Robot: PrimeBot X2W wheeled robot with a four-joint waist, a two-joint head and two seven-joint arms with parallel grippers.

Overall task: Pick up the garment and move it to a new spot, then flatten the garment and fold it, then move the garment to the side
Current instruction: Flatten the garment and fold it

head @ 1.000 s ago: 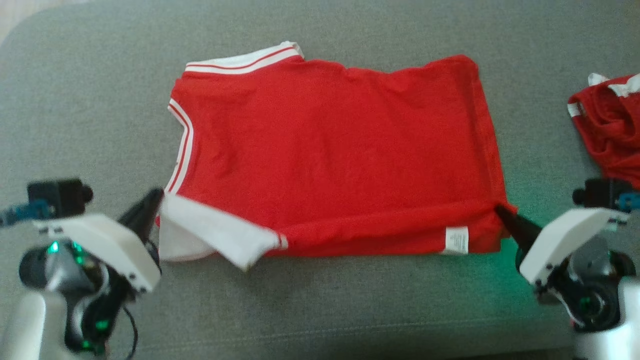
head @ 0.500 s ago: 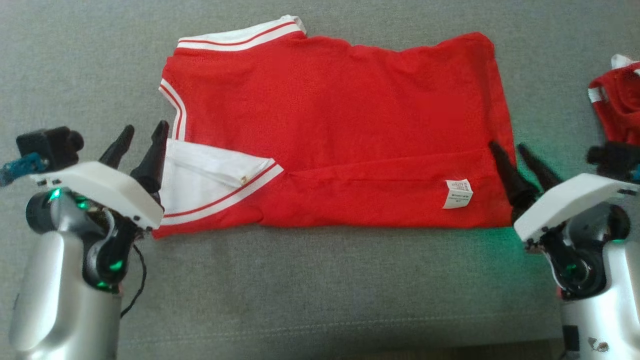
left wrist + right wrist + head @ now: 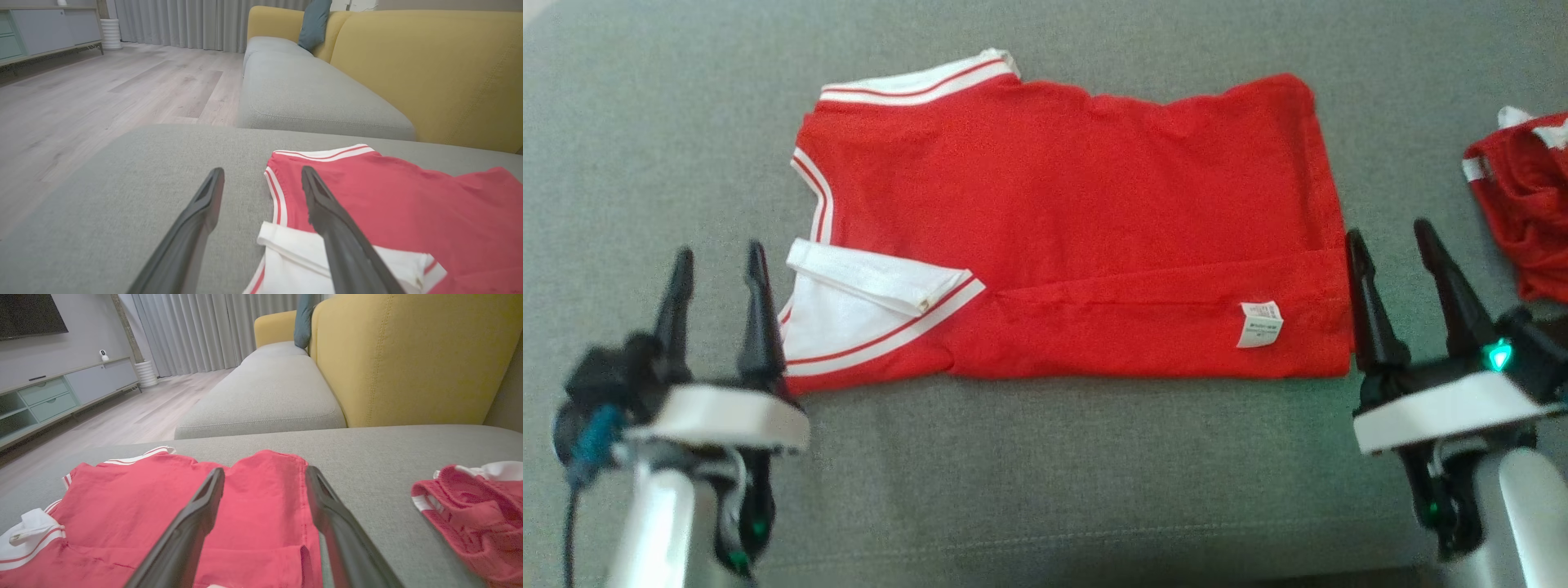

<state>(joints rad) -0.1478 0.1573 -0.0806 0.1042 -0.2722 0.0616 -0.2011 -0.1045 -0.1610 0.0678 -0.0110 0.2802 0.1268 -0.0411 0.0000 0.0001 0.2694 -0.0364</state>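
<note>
The left jaws stand spread and empty just beside the white-trimmed left end of the red garment (image 3: 1062, 204). It lies flat on the grey sofa cushion (image 3: 1045, 457) with its near edge folded up, and the print on its white label (image 3: 1260, 323) is too small to read. The right jaws, likewise spread and empty, sit just beside its right hem. Farther right, a second red garment (image 3: 1523, 220) is cut off by the head view's edge.

The left pincer (image 3: 720, 250) and right pincer (image 3: 1388, 229) have black fingers (image 3: 1368, 310), white wrist plates (image 3: 1437, 412), silver forearms (image 3: 654, 523) (green lights (image 3: 1496, 356)).
</note>
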